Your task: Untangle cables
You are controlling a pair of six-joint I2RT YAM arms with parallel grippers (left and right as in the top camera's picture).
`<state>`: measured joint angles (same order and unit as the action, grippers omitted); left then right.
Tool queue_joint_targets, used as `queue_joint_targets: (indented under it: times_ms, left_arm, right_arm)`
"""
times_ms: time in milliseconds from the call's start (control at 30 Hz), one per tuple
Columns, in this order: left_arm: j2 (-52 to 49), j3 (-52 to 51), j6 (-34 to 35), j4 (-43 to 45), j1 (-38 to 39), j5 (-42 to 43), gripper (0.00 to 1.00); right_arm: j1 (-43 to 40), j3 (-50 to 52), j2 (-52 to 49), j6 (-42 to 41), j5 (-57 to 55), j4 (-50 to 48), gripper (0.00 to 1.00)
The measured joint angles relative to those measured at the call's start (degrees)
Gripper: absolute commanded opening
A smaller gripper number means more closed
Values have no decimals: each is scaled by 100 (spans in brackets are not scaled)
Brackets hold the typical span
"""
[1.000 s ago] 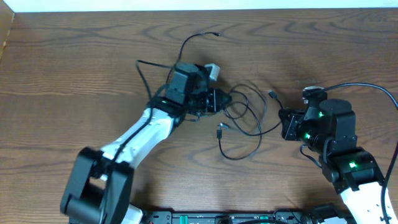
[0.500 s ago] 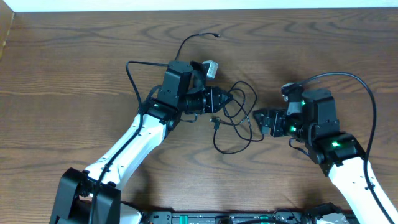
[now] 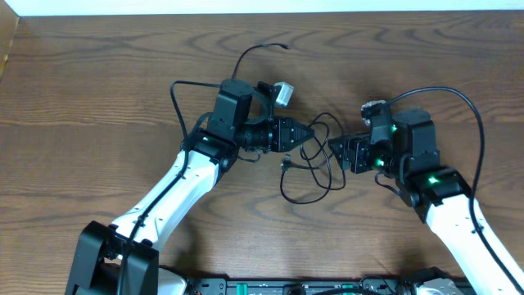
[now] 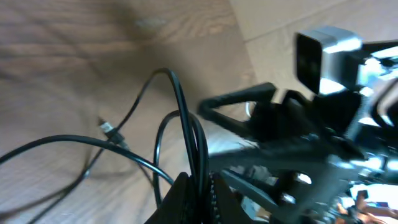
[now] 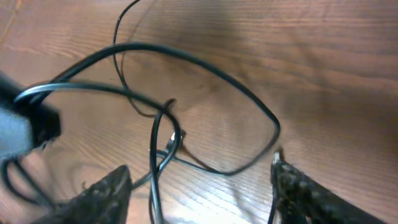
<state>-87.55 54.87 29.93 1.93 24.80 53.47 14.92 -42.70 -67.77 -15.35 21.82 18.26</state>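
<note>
Left wrist view: the left gripper [image 4: 198, 190] is closed on a bundle of black cables [image 4: 185, 118]. The strands rise from between its fingers in several loops. To the left of the jaws, one strand ends in a small connector [image 4: 109, 129] hanging above the wooden table [image 4: 62, 37]. Beyond the jaws the right arm [image 4: 292, 143] faces them, blurred.

Right wrist view: the right gripper [image 5: 200, 185] has its jaws wide apart and grips nothing. Thin strands cross the gap between its fingers. Ahead of the jaws a wide cable loop lies on the table.

Overhead view: the two grippers point at each other, tips near but apart, with the tangle between and below them. One thin strand runs from behind the left gripper to a loose end [image 3: 284, 47].
</note>
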Motion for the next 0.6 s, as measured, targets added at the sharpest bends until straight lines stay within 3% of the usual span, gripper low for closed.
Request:
queue_joint_targets:
  times_ms: [600]
  left_arm:
    - [0, 0, 315, 105, 7, 870, 8]
  right_arm:
    - [39, 0, -809, -131, 221, -1117, 61]
